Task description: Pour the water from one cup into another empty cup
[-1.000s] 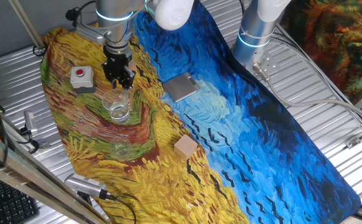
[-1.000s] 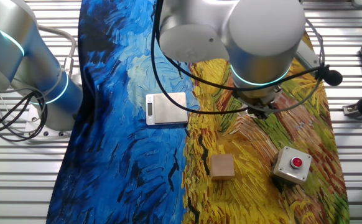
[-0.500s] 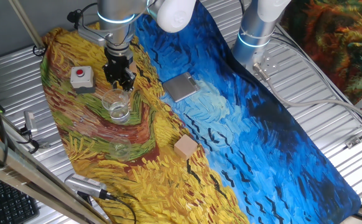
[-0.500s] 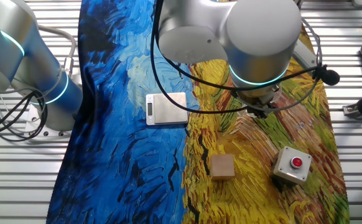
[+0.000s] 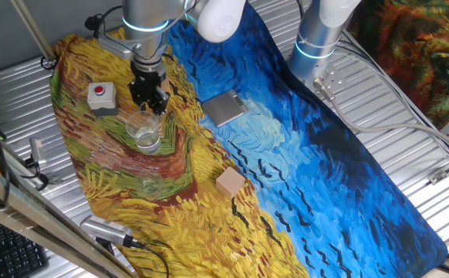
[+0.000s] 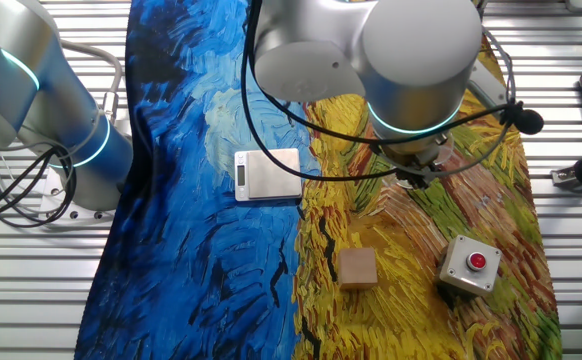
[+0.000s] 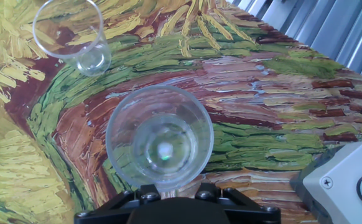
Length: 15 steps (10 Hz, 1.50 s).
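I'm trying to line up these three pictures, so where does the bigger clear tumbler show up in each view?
One fixed view: the tumbler stands upper left on the yellow cloth, just below the gripper.
The other fixed view: not visible; the arm blocks that spot.
Hand view: centre, seen from above.
Shared landmark: the red-button box.

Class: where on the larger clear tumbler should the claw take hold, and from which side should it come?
Grip the larger tumbler across its side wall below the wide rim, coming from above, where the claw already sits. It stands upright, and that grip leaves the mouth clear for tipping toward the smaller cup.
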Available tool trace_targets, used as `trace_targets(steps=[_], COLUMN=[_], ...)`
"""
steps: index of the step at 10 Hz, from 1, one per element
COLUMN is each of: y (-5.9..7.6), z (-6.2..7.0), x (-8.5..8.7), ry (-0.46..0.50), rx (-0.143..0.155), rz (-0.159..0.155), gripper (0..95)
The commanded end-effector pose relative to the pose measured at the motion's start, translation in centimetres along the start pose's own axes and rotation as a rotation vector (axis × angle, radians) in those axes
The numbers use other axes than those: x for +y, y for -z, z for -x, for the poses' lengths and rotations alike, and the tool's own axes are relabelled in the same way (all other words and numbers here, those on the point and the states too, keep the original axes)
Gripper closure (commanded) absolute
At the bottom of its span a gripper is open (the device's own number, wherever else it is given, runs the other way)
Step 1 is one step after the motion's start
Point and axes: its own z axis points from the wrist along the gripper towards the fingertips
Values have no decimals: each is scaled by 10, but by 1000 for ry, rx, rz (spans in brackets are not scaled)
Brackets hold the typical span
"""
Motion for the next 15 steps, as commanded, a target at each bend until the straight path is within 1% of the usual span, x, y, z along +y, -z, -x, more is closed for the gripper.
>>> trace_targets(steps=[1, 4, 8, 12, 15], y=[0, -2, -3, -10, -12], z=[0, 0, -4, -1, -2], x=[1, 2, 4, 11, 11], ry=[-1, -4, -9, -22, -18], rx=[-1, -5, -10, -17, -17], rz=[0, 1, 3, -5, -8], gripper=[570, 570, 570, 570, 570])
